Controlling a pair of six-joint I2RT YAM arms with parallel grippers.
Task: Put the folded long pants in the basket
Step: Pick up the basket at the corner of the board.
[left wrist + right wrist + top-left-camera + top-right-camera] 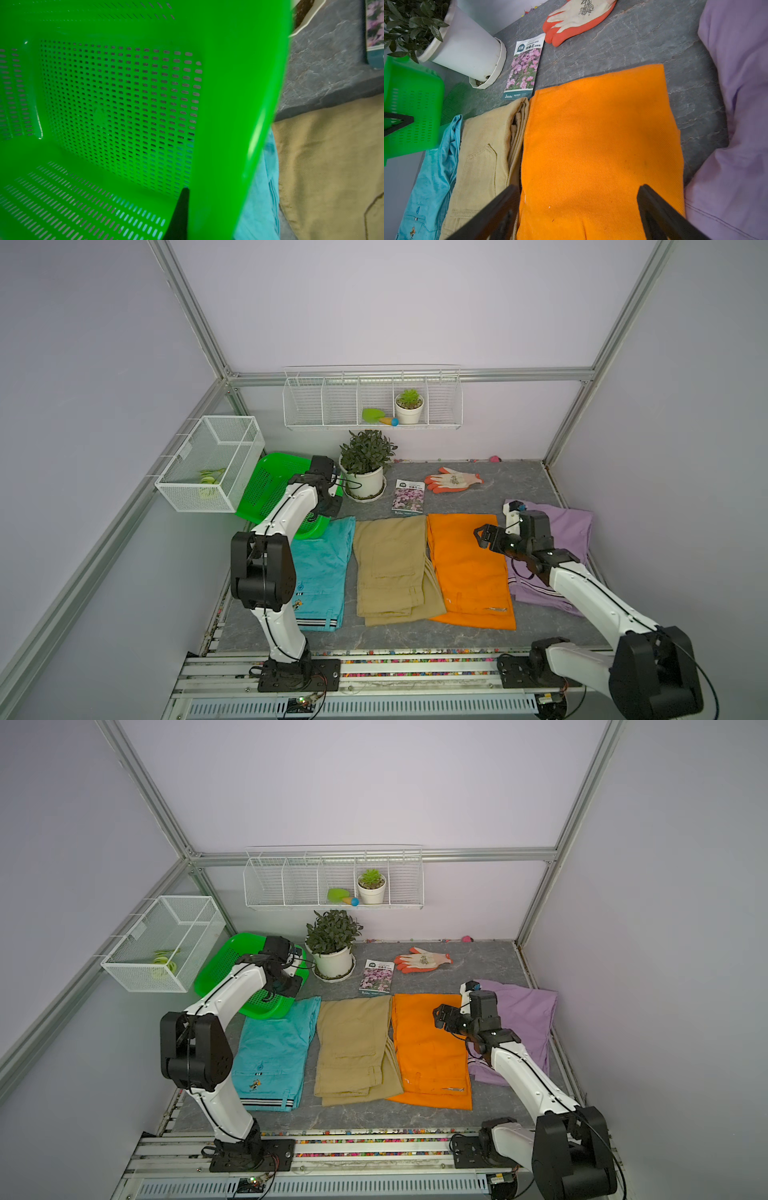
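Left wrist view put one dark finger [180, 209] of the left end effector [325, 509] flat against the inside of the green basket [228, 104] wall. Its mate was hidden behind the rim, so I judged it pinched on that wall rather than spread. In both top views the basket stood tilted and empty, its near edge over the far end of the teal pair [322, 568]; whether it rested on the cloth I could not tell.

The right end effector [579, 212] hung spread wide above the orange pair [591, 135], holding nothing. The khaki pair [390, 564] lay between teal and orange, and the lilac pair [573, 531] lay beyond the orange, partly under the right arm. All four were flat on the surface [519, 485], none in the basket. Behind them sat a potted plant [365, 472], a seed packet [409, 497] and a glove [453, 481].

I took the step in hand to be bringing the basket into place, with loading not yet begun. The next move, as I read it, called for setting the basket level. Then the right end effector would need to come down and close on an edge of the orange pair so its folds lifted together.
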